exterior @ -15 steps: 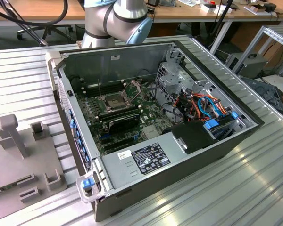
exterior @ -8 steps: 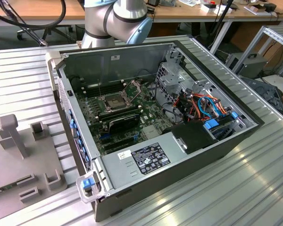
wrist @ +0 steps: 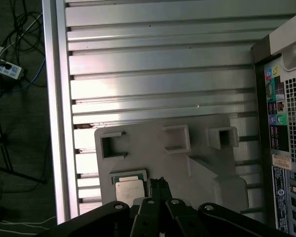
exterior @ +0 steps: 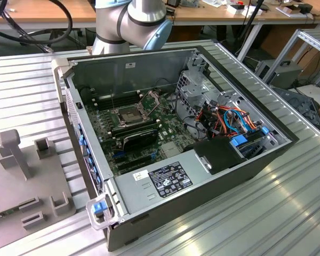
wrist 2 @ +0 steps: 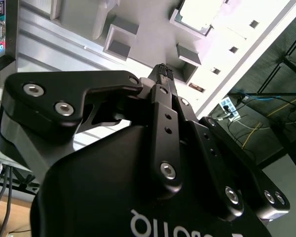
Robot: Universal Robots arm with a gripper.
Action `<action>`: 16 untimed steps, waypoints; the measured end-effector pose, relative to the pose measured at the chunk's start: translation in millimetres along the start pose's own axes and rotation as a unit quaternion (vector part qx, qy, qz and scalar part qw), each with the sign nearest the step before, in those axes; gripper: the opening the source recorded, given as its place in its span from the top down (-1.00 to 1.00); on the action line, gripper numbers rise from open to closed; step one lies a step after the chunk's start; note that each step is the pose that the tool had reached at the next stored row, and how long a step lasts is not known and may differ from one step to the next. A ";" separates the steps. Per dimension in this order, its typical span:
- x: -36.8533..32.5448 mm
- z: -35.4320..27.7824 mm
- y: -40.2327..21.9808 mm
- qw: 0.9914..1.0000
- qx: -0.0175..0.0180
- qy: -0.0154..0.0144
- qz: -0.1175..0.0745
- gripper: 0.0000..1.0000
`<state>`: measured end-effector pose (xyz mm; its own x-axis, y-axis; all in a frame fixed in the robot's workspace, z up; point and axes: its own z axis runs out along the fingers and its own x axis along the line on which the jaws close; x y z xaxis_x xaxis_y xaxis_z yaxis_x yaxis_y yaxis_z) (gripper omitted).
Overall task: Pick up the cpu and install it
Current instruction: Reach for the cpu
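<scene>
The gripper point(wrist: 160, 181) hovers over the grey holder plate point(wrist: 153, 158), its fingers pinched together on nothing. The cpu point(wrist: 129, 191) lies in a recess on that plate, just beside the fingertips. The plate is at the exterior view's left of the open computer case point(exterior: 229, 186).

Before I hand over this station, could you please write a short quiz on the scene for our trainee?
1. True or false: the cpu already sits in the motherboard socket.
2. The gripper is: A open; B shut on the cpu; C shut, empty.
3. What is the cpu resting on?
Key: 1 false; 2 C; 3 the grey fixture plate, beside the computer case.
</scene>
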<state>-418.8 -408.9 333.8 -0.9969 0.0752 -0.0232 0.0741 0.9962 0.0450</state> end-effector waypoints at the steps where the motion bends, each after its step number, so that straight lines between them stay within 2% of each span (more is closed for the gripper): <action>1: 0.1 0.3 0.0 1.000 0.000 0.000 0.000 0.79; 16: 2.2 7.3 -1.4 1.000 0.000 0.000 0.000 0.79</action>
<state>-420.9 -409.7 326.5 -0.9969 0.0753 -0.0233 0.0742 0.9962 0.0451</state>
